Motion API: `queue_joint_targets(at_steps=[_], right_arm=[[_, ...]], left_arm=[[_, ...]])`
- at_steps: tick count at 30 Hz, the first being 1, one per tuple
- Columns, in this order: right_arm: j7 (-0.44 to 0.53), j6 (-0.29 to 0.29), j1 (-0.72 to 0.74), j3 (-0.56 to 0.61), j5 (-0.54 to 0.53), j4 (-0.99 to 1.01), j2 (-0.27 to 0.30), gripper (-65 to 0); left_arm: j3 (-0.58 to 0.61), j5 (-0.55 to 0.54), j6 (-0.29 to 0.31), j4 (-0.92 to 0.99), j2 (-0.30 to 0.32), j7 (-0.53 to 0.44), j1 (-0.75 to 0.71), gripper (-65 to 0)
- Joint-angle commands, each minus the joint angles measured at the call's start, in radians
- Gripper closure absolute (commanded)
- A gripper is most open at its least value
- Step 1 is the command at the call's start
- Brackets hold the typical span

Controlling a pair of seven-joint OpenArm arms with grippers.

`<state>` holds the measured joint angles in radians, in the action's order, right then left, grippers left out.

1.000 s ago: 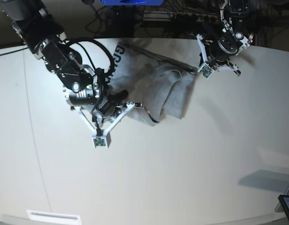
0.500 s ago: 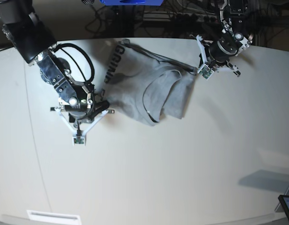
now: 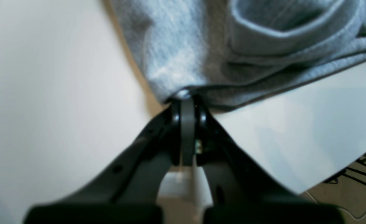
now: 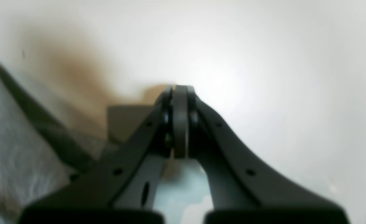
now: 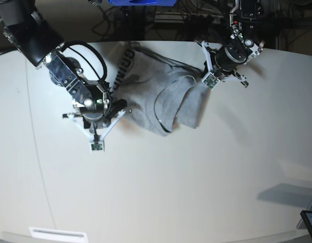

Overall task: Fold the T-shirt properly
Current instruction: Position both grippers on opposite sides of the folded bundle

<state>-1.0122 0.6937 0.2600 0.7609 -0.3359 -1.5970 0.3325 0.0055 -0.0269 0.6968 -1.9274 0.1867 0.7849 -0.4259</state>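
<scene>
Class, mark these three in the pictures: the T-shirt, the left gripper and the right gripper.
T-shirt [image 5: 168, 96]: base view, on the plain grey cloth.
left gripper [image 3: 187, 100]: left wrist view, at the closed tips pinching the shirt's edge.
right gripper [image 4: 179, 90]: right wrist view, at the closed tips over the table.

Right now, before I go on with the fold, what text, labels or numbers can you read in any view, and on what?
"GRIN": bold black block letters on the T-shirt, running down its edge nearest the right arm; the word's far end is creased under cloth, so it may be cut short.
Both wrist views: no readable text.
Small green tags on the arms: too small to read.
</scene>
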Motion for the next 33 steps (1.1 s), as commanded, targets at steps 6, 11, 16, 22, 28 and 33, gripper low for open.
queue_joint_targets(at_steps=[6, 11, 16, 22, 28, 33], right_arm=[[0.02, 0.004, 0.034, -0.008, 0.016, -0.007, 0.001, -0.1], [0.026, 0.004, 0.014, -0.008, 0.016, -0.01, -0.022, -0.1], [0.08, 0.004, 0.019, -0.007, 0.018, -0.009, -0.028, -0.1], [0.108, 0.004, 0.025, -0.007, 0.018, -0.004, -0.028, 0.0], [0.111, 0.004, 0.003, -0.01, 0.016, -0.004, -0.031, 0.0], [0.111, 0.004, -0.04, -0.011, 0.016, -0.004, -0.054, 0.0]], left_arm=[[-0.012, 0.0, 0.001, -0.002, 0.01, 0.0, -0.009, 0.0], [-0.014, 0.0, 0.001, 0.001, 0.009, 0.0, 0.002, 0.0], [-0.003, 0.0, 0.001, 0.006, 0.004, 0.0, 0.019, 0.0], [-0.008, 0.0, 0.001, 0.006, 0.004, 0.0, 0.012, 0.0], [-0.012, 0.0, 0.001, 0.006, 0.006, 0.0, 0.015, 0.0], [-0.011, 0.0, 0.001, 0.007, 0.007, 0.001, 0.06, 0.0]])
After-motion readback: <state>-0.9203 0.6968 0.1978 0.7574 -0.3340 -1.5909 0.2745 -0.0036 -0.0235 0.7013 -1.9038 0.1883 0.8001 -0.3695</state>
